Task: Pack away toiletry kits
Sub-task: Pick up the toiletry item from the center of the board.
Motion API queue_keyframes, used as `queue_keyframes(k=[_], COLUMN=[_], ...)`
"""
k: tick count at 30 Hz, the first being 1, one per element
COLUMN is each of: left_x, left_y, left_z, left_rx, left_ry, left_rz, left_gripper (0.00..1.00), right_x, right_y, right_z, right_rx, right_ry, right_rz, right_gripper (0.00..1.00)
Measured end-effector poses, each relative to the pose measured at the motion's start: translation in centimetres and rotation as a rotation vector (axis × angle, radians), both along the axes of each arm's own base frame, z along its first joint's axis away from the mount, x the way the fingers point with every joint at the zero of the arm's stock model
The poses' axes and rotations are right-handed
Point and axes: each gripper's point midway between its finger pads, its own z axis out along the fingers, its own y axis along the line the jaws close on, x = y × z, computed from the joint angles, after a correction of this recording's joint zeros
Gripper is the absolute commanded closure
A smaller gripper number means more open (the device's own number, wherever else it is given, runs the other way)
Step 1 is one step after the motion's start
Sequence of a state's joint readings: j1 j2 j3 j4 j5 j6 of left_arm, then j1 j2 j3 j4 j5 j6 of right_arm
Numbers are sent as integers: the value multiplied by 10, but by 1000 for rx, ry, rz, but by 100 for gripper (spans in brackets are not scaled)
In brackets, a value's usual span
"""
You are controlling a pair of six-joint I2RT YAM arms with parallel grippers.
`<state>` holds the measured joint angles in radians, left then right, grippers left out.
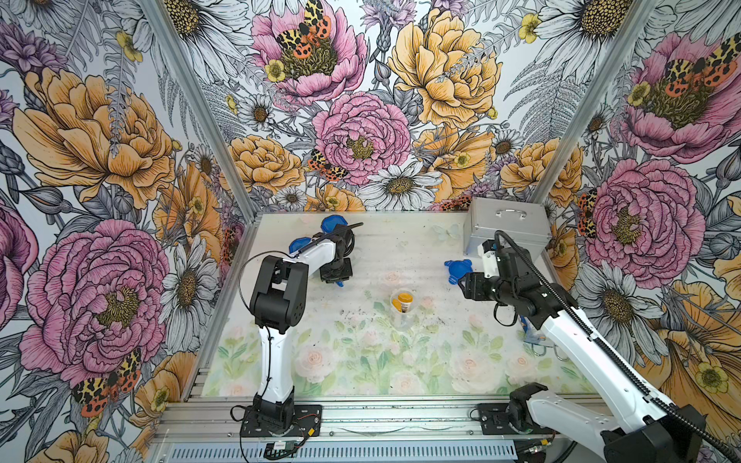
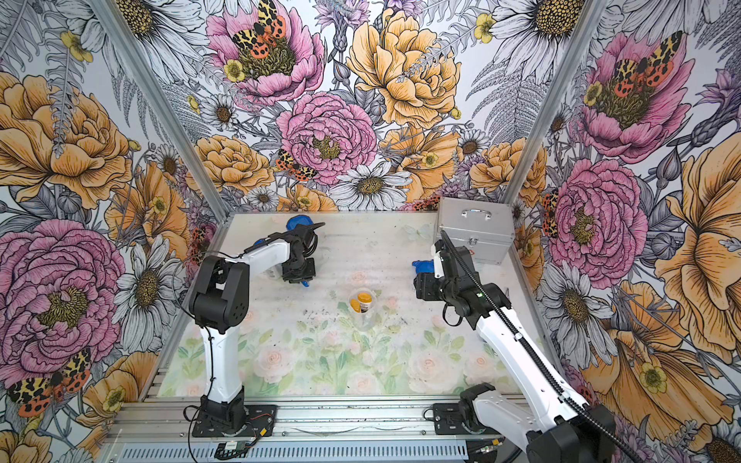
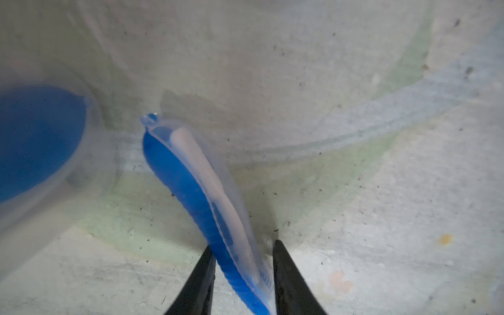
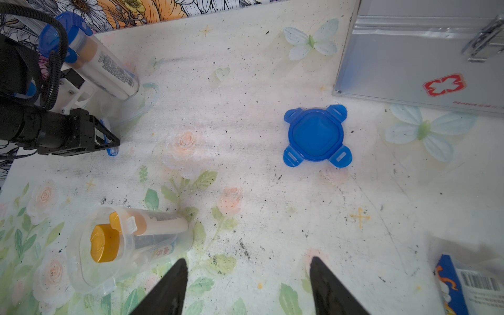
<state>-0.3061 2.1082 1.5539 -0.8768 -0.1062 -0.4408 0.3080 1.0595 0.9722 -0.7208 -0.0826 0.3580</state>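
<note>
Big flower walls (image 1: 100, 160) stand around the dusty, flowery bench (image 1: 361, 360). The left claw (image 3: 243, 244) has a wrapped blue toothbrush (image 3: 185, 185) between its fingers; squeezing or not, I cannot tell. The right claw (image 4: 248, 259) hangs open.

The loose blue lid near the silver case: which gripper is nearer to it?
Right. The right gripper is just short of the blue lid, pointing toward it; the left gripper is across the table, around a toothbrush.
</note>
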Motion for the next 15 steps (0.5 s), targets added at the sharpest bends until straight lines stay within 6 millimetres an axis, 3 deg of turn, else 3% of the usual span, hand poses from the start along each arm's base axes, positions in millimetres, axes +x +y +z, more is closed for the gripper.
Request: queue_keyframes(k=[6, 11, 15], left_x=[-5, -33, -57], left_y=[-8, -28, -55], left_z=[1, 6, 44], left_rx=[3, 11, -26], left_ry=[-11, 9, -52], left_rz=[-25, -137, -257], left_gripper=[94, 100, 100], right_x=[-3, -9, -6], right_y=[6, 22, 43], right_z=[-1, -2, -2], right_rx=[46, 136, 230], right_ry=[21, 70, 145], right_rz=[10, 59, 121], right_gripper=[26, 24, 24])
